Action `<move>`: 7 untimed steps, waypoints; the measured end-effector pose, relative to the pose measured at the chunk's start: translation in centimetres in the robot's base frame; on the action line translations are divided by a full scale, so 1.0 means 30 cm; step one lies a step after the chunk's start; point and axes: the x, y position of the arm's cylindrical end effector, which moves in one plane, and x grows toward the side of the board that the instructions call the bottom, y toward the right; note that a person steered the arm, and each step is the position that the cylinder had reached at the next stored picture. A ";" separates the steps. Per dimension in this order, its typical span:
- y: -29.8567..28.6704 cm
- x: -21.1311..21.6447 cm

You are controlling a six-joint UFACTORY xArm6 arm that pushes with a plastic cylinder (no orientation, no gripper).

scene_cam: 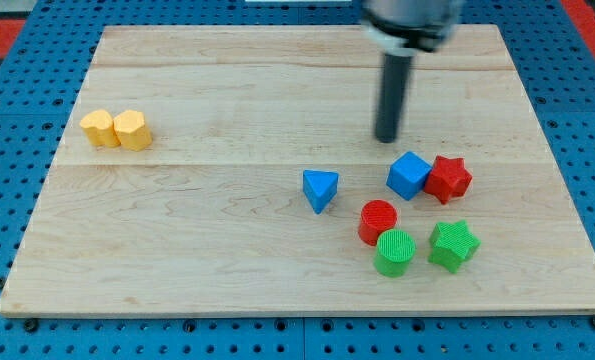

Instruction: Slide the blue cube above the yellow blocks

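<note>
On the wooden bench (227,250), my tip (387,138) stands just above the blue cube (409,175) in the view, a shade to its left and, as far as I can tell, clear of it. This rig carries no fingers, so there is nothing to report as apart or together; the bare rod does all the work.

The blue cube sits right of centre, touching the red star (448,179) on its right side. Its goal lies well apart, at the view's far left, where the two yellow blocks (116,129) sit side by side and touching.

The risks, as I judge them: my tip is on the wrong side for a leftward push, so a move from here would drive the cube down toward the red cylinder (378,220) and the green cylinder (395,251). Swinging round to the cube's right means threading past the red star, which could get dragged along. The blue triangular block (320,189) lies to the left, close to a direct route. An off-centre contact over so long a slide could spin the cube off my tip, and a low finish would knock the yellow pair.
</note>
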 end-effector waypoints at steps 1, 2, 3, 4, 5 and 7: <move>0.100 0.128; 0.011 0.231; -0.200 0.199; -0.336 0.049; -0.496 -0.064; -0.790 -0.142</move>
